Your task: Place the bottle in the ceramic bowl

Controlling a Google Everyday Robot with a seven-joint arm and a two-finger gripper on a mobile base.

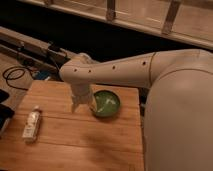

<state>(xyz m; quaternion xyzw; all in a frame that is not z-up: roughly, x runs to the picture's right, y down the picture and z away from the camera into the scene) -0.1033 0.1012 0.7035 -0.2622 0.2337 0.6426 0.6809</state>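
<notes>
Arm's [175,85] jaws beside green bowl [113,105]; whitish bottle [32,124] apart.

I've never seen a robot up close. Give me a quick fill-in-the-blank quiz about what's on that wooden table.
1. The ceramic bowl is glossy and coloured ____.
2. The bottle lies on its side on the table, toward the picture's ____ edge, far from the bowl.
3. The gripper hangs with open, empty fingers right beside the ____.

Missing words: green; left; bowl.
</notes>
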